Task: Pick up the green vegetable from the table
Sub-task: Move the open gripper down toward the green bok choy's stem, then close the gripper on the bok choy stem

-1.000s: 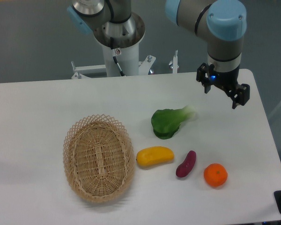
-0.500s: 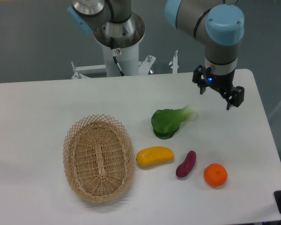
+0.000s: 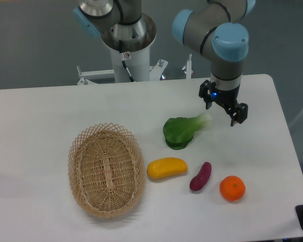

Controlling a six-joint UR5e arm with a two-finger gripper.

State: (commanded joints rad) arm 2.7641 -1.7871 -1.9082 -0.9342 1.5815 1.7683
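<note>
The green vegetable (image 3: 181, 131) lies on the white table (image 3: 50, 116), right of centre. Its dark green leaf points down-left and its pale stem points up-right. My gripper (image 3: 222, 112) hangs open and empty just to the right of the stem tip, above the table. One finger is near the stem end, the other further right. The fingers do not touch the vegetable.
A woven wicker basket (image 3: 106, 169) sits left of centre. A yellow oblong piece (image 3: 166, 168), a small purple eggplant-like piece (image 3: 200, 176) and an orange (image 3: 232, 188) lie in a row in front of the vegetable. The robot's base (image 3: 126, 45) stands at the back.
My gripper has moved left and slightly down, from near the table's right rear edge to beside the vegetable's stem. Nothing on the table has moved.
</note>
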